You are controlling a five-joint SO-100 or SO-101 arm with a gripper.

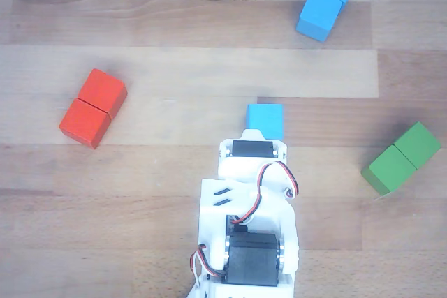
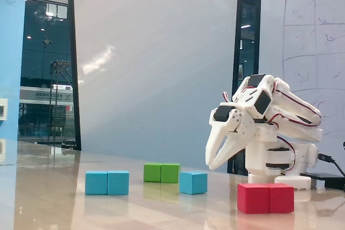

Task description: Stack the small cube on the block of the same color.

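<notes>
The small light-blue cube lies on the wooden table just beyond the arm's wrist, which covers its near edge in the other view. The blue double block lies apart at the far right. In the fixed view the small cube sits right of the blue block. My gripper points down, hovering above and just right of the cube, holding nothing. Its jaws stand slightly apart, with the tips close together. In the other view the fingers are hidden under the wrist.
A red double block lies at the left and a green double block at the right. In the fixed view the red one is nearest the camera and the green one is behind. The arm's base stands at the right.
</notes>
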